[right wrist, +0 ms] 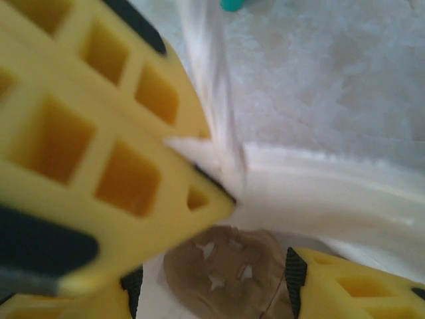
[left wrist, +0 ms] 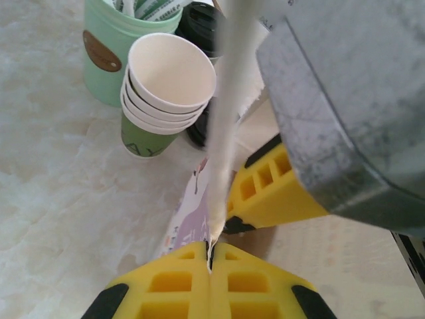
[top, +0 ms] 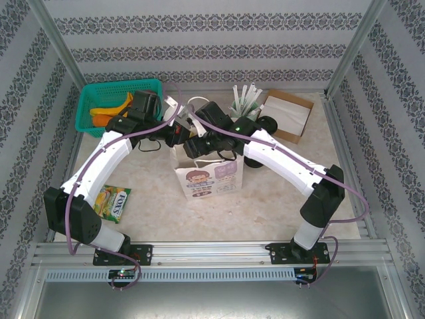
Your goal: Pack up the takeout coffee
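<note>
A white paper bag with a cartoon print stands upright at the table's middle. My left gripper is shut on the bag's thin white top edge, and from above it sits at the bag's back left corner. My right gripper is open over the bag's mouth, its fingers wide apart above a flat brown piece with small cut-outs lying inside. The lidded takeout coffee is just behind the stack of paper cups.
A stack of lidless cream-and-green cups stands behind the bag, next to a pale green holder of sachets and black lids. A teal basket is back left, a cardboard box back right, a snack packet front left.
</note>
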Robot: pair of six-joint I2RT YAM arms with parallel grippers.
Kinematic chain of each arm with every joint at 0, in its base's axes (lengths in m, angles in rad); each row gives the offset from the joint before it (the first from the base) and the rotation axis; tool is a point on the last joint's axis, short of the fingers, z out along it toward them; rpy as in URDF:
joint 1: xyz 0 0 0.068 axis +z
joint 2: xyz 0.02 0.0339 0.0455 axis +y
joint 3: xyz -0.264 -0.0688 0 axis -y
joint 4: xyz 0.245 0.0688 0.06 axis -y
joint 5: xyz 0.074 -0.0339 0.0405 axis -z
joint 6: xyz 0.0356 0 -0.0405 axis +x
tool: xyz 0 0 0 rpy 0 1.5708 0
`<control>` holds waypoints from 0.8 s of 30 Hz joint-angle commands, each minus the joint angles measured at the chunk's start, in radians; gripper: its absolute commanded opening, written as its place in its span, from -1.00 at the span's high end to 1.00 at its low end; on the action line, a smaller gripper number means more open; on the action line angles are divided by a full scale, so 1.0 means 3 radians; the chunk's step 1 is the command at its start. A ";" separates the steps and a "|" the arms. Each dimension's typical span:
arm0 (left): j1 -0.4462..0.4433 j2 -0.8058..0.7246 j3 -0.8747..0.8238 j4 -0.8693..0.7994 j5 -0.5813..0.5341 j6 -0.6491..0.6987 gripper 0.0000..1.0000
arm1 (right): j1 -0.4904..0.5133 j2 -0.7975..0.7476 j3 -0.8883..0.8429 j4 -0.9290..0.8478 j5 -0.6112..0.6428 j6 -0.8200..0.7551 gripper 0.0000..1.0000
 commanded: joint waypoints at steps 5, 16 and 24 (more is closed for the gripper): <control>-0.0045 -0.0058 0.0130 -0.0256 0.0064 0.0240 0.99 | -0.0016 -0.0318 -0.0039 0.0119 -0.0202 -0.0254 -0.39; -0.0044 -0.0054 0.0177 -0.0374 0.0174 0.0343 1.00 | -0.0409 -0.0830 -0.0216 0.0216 -0.0501 -0.0951 -0.96; -0.0042 -0.0069 0.0166 -0.0376 0.0206 0.0377 1.00 | -0.0791 -0.0788 -0.0257 0.0196 -0.0982 -0.1419 -0.95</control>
